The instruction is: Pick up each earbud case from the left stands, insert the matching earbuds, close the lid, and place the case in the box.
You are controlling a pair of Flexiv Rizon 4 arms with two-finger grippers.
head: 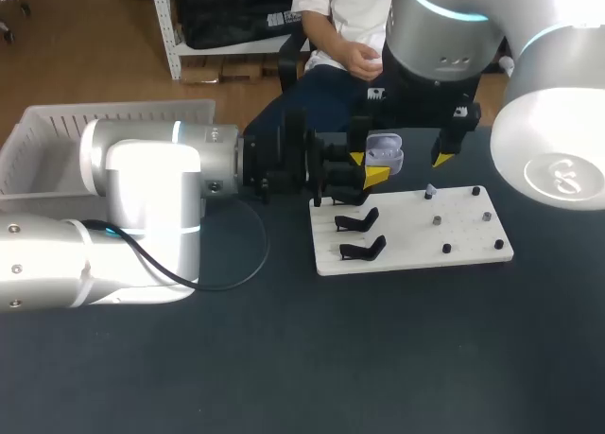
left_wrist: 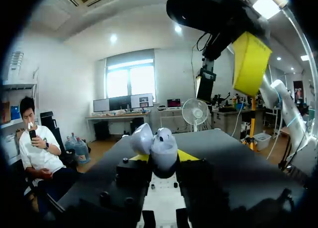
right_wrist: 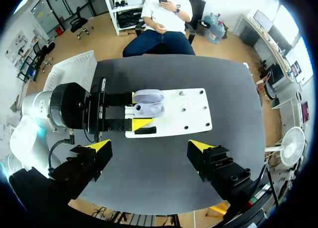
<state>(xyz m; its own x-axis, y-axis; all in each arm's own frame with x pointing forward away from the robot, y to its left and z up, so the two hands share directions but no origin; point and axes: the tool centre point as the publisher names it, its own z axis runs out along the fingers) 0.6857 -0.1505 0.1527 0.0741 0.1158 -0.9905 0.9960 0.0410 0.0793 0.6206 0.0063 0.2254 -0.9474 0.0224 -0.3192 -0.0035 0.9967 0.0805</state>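
Head view: left gripper (head: 369, 166) clamps the smooth, rounded lavender earbud case (head: 384, 153), lid open, above the flat white board's (head: 406, 232) far left corner; right gripper (right_wrist: 150, 147) hangs with fingers spread wide.

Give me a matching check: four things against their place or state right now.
Things:
1. earbud case
2. right gripper
3. white board
4. white box

States:
A. open, holding nothing
B. partly hidden by the left arm
C. lid open, held in the left gripper
D. carries black stands

Pairs: 1-C, 2-A, 3-D, 4-B
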